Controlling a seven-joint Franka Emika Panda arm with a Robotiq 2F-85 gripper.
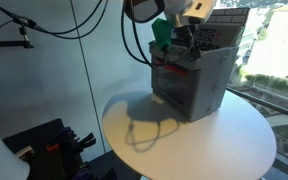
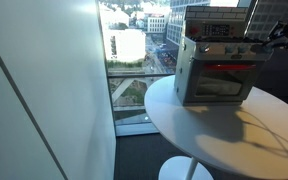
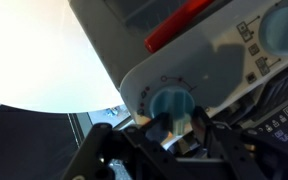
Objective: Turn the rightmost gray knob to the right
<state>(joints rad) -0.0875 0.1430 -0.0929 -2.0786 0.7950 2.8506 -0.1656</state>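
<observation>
A grey toaster oven [image 1: 196, 78] stands on a round white table [image 1: 184, 145] and shows in both exterior views [image 2: 216, 70]. In the wrist view its white control panel [image 3: 224, 60] carries a pale grey-blue knob [image 3: 171, 100] low in the picture and a second knob [image 3: 282, 30] at the upper right. My gripper [image 3: 180, 121] has its two dark fingers on either side of the lower knob's ridge and is shut on it. In the exterior views the gripper [image 1: 181, 45] [image 2: 275, 40] is pressed against the oven's front at the panel end.
A red oven door handle [image 3: 184, 22] runs beside the panel. The table sits next to a floor-to-ceiling window [image 2: 134, 60]. A black stand with cables [image 1: 54, 145] is on the floor beside the table. Cables hang down the wall [image 1: 44, 20].
</observation>
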